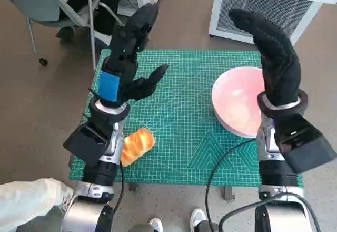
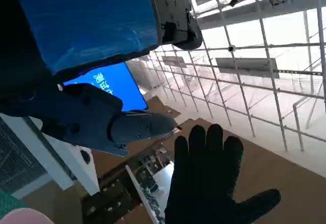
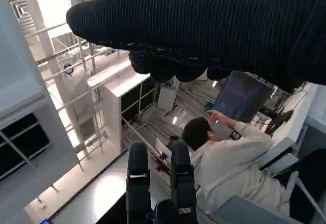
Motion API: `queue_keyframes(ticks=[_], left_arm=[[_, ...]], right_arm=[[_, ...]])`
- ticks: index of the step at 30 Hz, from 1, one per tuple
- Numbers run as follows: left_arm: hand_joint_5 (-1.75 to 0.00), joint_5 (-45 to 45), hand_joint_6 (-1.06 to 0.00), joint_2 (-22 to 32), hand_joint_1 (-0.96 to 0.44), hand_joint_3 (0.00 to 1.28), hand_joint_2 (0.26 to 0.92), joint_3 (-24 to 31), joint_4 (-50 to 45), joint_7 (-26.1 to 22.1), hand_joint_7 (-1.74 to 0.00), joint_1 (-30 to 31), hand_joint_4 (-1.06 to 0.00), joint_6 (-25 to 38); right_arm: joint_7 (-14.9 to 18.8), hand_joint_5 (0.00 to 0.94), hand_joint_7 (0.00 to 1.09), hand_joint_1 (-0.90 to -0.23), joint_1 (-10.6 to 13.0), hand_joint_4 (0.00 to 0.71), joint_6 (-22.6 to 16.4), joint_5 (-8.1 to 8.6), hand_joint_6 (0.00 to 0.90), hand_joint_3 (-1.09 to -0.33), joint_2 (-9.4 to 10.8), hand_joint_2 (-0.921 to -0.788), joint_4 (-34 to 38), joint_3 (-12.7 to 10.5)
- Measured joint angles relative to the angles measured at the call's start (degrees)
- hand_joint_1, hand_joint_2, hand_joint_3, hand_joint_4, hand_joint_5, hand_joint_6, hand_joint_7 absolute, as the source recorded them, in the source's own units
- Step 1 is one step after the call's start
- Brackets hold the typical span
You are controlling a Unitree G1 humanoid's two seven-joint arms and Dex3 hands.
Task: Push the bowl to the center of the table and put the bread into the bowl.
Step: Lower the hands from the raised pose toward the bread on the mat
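A: Where are the bowl and the bread?
B: The pink bowl (image 1: 238, 107) sits at three o'clock on the green mat (image 1: 184, 137); the bread (image 1: 136, 146) lies at eight o'clock.
A: And the hands?
B: The left hand (image 1: 128, 52) and the right hand (image 1: 274, 52) are raised, fingers apart, holding nothing.

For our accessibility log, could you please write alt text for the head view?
A pink round bowl sits at the right side of a green gridded cutting mat, with a golden bread roll near the mat's front left corner. The blue-taped black left hand and the black-gloved right hand are raised above the mat, holding nothing.
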Motion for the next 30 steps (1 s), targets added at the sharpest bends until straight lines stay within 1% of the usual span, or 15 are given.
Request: queue_keyframes(ticks=[23,27,30], left_arm=[[-0.01,0.04,-0.09,0.00,-0.39,0.38,0.921,-0.01,0.00,0.55,-0.50,0.00,-0.25,-0.03],[-0.01,0.04,-0.09,-0.01,-0.39,0.37,0.921,-0.02,0.00,0.55,-0.50,0.01,-0.26,-0.03],[-0.01,0.04,-0.09,-0.01,-0.39,0.37,0.921,-0.02,0.00,0.55,-0.51,0.01,-0.26,-0.03]], right_arm=[[0.11,0.000,0.07,-0.541,0.00,0.256,-0.11,0.08,0.298,-0.761,-0.07,-0.921,0.54,-0.11],[0.96,0.000,0.07,-0.539,0.00,0.255,-0.69,0.67,0.298,-0.761,-0.62,-0.921,2.02,-0.63],[1.96,0.000,0.07,-0.538,-0.01,0.253,-1.20,1.91,0.295,-0.762,-1.83,-0.921,3.61,-1.39]])
